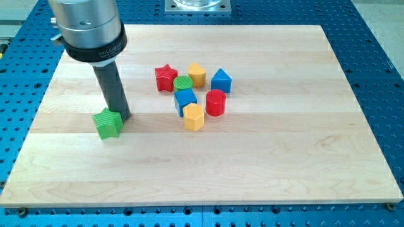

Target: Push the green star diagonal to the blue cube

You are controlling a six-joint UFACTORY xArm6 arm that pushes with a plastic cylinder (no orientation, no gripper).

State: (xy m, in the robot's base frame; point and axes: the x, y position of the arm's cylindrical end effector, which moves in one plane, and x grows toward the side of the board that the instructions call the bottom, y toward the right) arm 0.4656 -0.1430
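- Pale wood makes up the board (284, 157), which lies on a blue perforated table (379, 50)
- My tip (124, 118) sits at the lower end of the dark rod (112, 88), touching or just beside the upper right edge of the green star (108, 123); from this angle I cannot tell whether there is contact
- There are no fingers on this arm, only the straight rod, so nothing is open, closed or gripping
- The green star lies in the board's left half, well apart from the cluster of other blocks, toward the view's left and slightly lower than most of them
- The blue cube (185, 99) sits in the middle of the cluster, near the board's centre
- A green cylinder (183, 82) stands just above the blue cube, touching or nearly touching it
- A red star (166, 77) lies just left of the green cylinder
- A yellow block (197, 74), shape hard to make out, is just right of the green cylinder at the cluster's top
- A blue triangular block (221, 80) stands at the cluster's right
- A red cylinder (216, 102) is below the blue triangular block, near the right of the blue cube
- A yellow hexagonal block (194, 116) lies just below the blue cube, against its lower right corner
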